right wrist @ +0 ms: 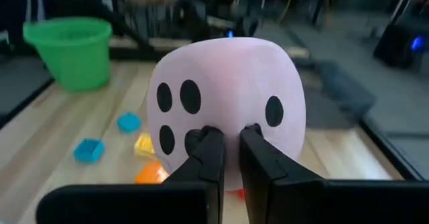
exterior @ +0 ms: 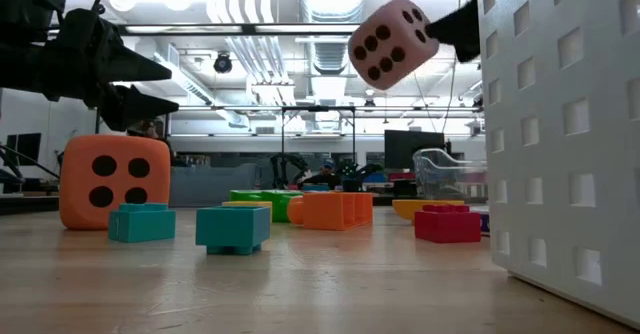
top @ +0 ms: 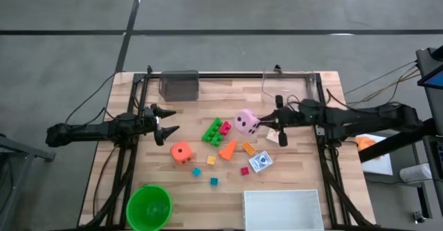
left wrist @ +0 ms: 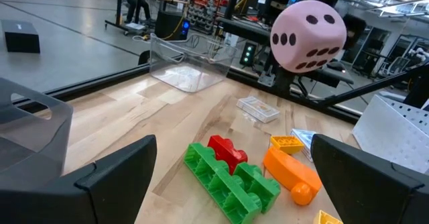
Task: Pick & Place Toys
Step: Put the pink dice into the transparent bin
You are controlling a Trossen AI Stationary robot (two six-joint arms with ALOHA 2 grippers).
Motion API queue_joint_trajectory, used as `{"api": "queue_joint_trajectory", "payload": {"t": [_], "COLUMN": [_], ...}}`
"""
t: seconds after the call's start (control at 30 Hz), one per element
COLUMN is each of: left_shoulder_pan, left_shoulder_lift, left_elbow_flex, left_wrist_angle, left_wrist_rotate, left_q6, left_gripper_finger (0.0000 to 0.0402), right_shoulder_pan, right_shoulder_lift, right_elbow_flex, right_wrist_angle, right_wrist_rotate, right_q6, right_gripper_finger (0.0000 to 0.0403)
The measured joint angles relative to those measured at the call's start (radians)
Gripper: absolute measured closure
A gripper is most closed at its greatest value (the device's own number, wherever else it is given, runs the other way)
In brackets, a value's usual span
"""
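Observation:
The pink dotted die (top: pixel 246 122) hangs in the air above the table's middle, also seen in the low view (exterior: pixel 392 42) and the left wrist view (left wrist: pixel 308 35). My right gripper (right wrist: pixel 231 140) is shut on it, reaching in from the right (top: pixel 263 122). My left gripper (top: pixel 172 122) waits open at the table's left, its fingers level. Lying on the wood are green bricks (top: pixel 213 131), an orange cone (top: pixel 228 149), an orange holed cube (top: pixel 182 152), a printed card (top: pixel 261 162) and tiny cubes (top: pixel 196 171). My right gripper pinches a small bit of the die's soft surface (right wrist: pixel 228 120) between its two nearly touching fingers, at the rounded edge between two dotted faces on the side toward the arm. The fingers come nearly level from the table's right. The die is lifted clear of the table.
A round green bowl (top: pixel 149 207) stands at the near left and a white tray (top: pixel 283 209) at the near right. A grey box (top: pixel 179 84) and a clear container (top: pixel 291 82) sit along the far edge.

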Motion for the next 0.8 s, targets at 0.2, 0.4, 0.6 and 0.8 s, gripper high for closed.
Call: {"api": "queue_joint_trajectory", "payload": {"t": [0.2, 0.4, 0.6, 0.8], "left_shoulder_pan": [0.000, 0.000, 0.000, 0.000], "left_shoulder_lift": [0.000, 0.000, 0.000, 0.000], "left_elbow_flex": [0.000, 0.000, 0.000, 0.000], "left_wrist_angle": [0.000, 0.000, 0.000, 0.000], "left_wrist_rotate": [0.000, 0.000, 0.000, 0.000], "left_q6": [0.000, 0.000, 0.000, 0.000], "left_gripper_finger": [0.0006, 0.0006, 0.0006, 0.0006], "right_shoulder_pan": [-0.016, -0.062, -0.131, -0.199], "right_shoulder_lift": [-0.043, -0.105, -0.138, -0.104], "right_elbow_flex": [-0.173, -0.184, -0.124, -0.045], "right_wrist_angle": [0.288, 0.238, -0.009, -0.212], "right_wrist_rotate": [0.130, 0.393, 0.662, 0.814], "right_q6": [0.006, 0.002, 0.001, 0.006], "right_gripper_finger": [0.0380, 0.0380, 0.0379, 0.0379]}}
